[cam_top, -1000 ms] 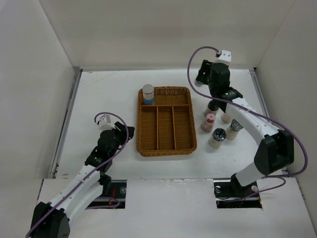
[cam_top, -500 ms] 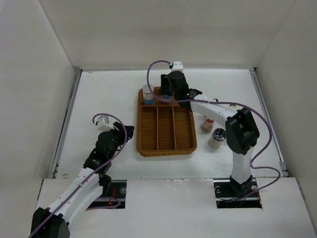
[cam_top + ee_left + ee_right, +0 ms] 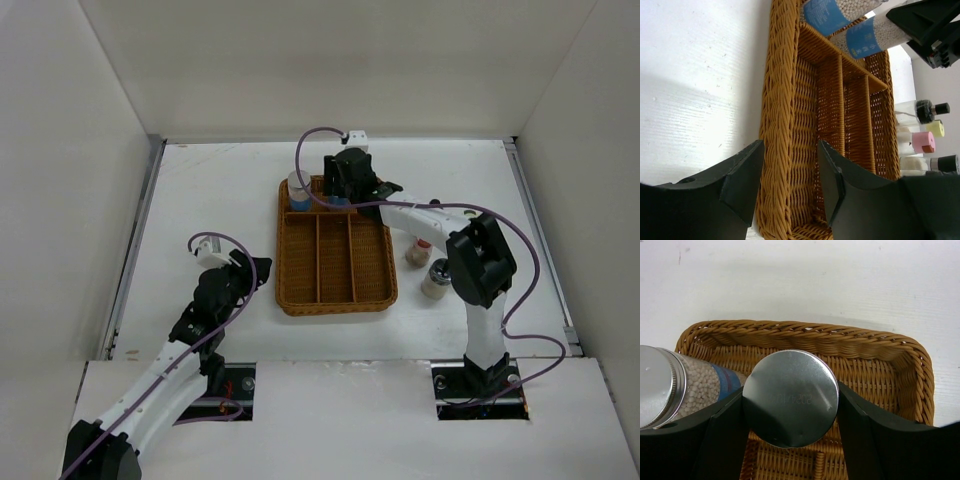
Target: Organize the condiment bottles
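We recorded the right end effector [image 3: 790, 407] clamped on a blue-labelled bottle [image 3: 867, 37] with a silver cap, held upright within the far compartment of the wicker tray [image 3: 335, 303], just beside a second blue-labelled bottle [image 3: 298, 190]. The left end effector [image 3: 787, 185] hung with its jaws partly open and empty, low over the worktop [image 3: 200, 200] beside the tray's left rim. The other bottles, including a pink-topped bottle [image 3: 922, 142] and a yellow-topped bottle [image 3: 936, 129], stood grouped on the worktop to the right of the tray.

Robot lab cell: plain white walls [image 3: 330, 60] boxing in a white table [image 3: 220, 200]
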Controlling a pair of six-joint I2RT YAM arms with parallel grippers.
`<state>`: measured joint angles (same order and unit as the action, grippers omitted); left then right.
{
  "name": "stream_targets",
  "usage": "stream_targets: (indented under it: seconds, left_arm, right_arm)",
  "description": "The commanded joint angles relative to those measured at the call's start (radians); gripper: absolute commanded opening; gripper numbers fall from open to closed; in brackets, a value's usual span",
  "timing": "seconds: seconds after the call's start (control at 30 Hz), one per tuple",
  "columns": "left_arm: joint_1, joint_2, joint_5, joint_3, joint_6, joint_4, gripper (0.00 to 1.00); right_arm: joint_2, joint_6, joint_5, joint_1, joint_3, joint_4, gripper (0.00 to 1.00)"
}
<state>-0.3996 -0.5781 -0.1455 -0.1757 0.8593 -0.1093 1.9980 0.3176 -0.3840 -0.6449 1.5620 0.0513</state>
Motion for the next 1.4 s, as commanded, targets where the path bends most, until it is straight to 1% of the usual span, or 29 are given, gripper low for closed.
stream_targets:
  seconds: [0.0, 0.13, 0.27, 0.43, 0.53, 0.57, 0.6, 0.63, 0.7, 0.73, 0.77, 0.8, 0.83, 0.87, 0.9, 0.93, 1.0, 1.07, 1.2, 1.37]
  left_arm:
    - [0.006, 0.014, 0.012, 0.010, 0.009, -0.044, 0.45]
    - [0.008, 0.014, 0.012, 0.010, 0.009, -0.046, 0.45]
    - [0.008, 0.012, 0.012, 0.007, 0.009, -0.046, 0.45]
    - [0.008, 0.007, 0.012, -0.001, 0.009, -0.046, 0.45]
    - [0.008, 0.009, 0.012, -0.004, 0.007, -0.044, 0.45]
    - [0.008, 0.009, 0.012, -0.005, 0.007, -0.044, 0.45]
    - [0.008, 0.009, 0.012, -0.005, 0.007, -0.044, 0.45]
    - [0.008, 0.006, 0.012, -0.007, 0.007, -0.044, 0.45]
    - [0.006, -0.003, 0.012, -0.010, 0.006, -0.046, 0.45]
    - [0.005, -0.009, 0.011, -0.013, 0.006, -0.046, 0.45]
    - [0.003, -0.015, 0.009, -0.016, 0.003, -0.047, 0.45]
    - [0.000, -0.020, 0.007, -0.019, 0.003, -0.047, 0.45]
    - [0.000, -0.025, 0.006, -0.024, 0.000, -0.047, 0.45]
    - [-0.001, -0.031, 0.006, -0.027, -0.002, -0.049, 0.45]
    - [-0.002, -0.035, 0.006, -0.028, -0.003, -0.050, 0.45]
    - [-0.002, -0.043, 0.006, -0.031, -0.005, -0.050, 0.44]
    - [-0.003, -0.054, 0.003, -0.038, -0.011, -0.050, 0.44]
    - [-0.005, -0.060, 0.003, -0.041, -0.014, -0.050, 0.44]
    - [-0.005, -0.066, 0.001, -0.045, -0.016, -0.050, 0.44]
    - [-0.005, -0.068, 0.001, -0.048, -0.016, -0.047, 0.44]
  right_arm:
    - [-0.007, 0.032, -0.015, -0.012, 0.038, -0.070, 0.73]
    - [-0.027, 0.032, -0.013, -0.012, 0.036, -0.070, 0.81]
    - [-0.091, 0.020, -0.015, -0.012, 0.024, -0.068, 0.91]
    - [-0.224, 0.003, -0.015, -0.006, -0.020, -0.067, 0.93]
    - [-0.333, 0.001, -0.018, 0.023, -0.100, -0.070, 0.92]
    - [-0.376, 0.001, -0.019, 0.035, -0.141, -0.074, 0.91]
    - [-0.422, 0.009, -0.026, 0.050, -0.186, -0.077, 0.87]
    - [-0.456, 0.014, -0.029, 0.064, -0.222, -0.079, 0.82]
    - [-0.546, 0.031, -0.049, 0.101, -0.330, -0.080, 0.57]
    - [-0.589, 0.044, -0.064, 0.122, -0.382, -0.074, 0.46]
    - [-0.628, 0.055, -0.079, 0.144, -0.431, -0.067, 0.39]
    - [-0.662, 0.064, -0.093, 0.168, -0.475, -0.058, 0.36]
    - [-0.688, 0.070, -0.110, 0.194, -0.515, -0.045, 0.36]
    - [-0.705, 0.077, -0.125, 0.222, -0.548, -0.030, 0.37]
    - [-0.711, 0.078, -0.141, 0.245, -0.574, -0.013, 0.41]
    - [-0.712, 0.078, -0.151, 0.264, -0.592, 0.008, 0.50]
    - [-0.699, 0.078, -0.156, 0.288, -0.614, 0.028, 0.75]
    - [-0.664, 0.077, -0.141, 0.302, -0.617, 0.035, 0.88]
    - [-0.599, 0.075, -0.105, 0.316, -0.603, 0.009, 0.94]
    - [-0.519, 0.083, -0.073, 0.354, -0.573, -0.010, 0.95]
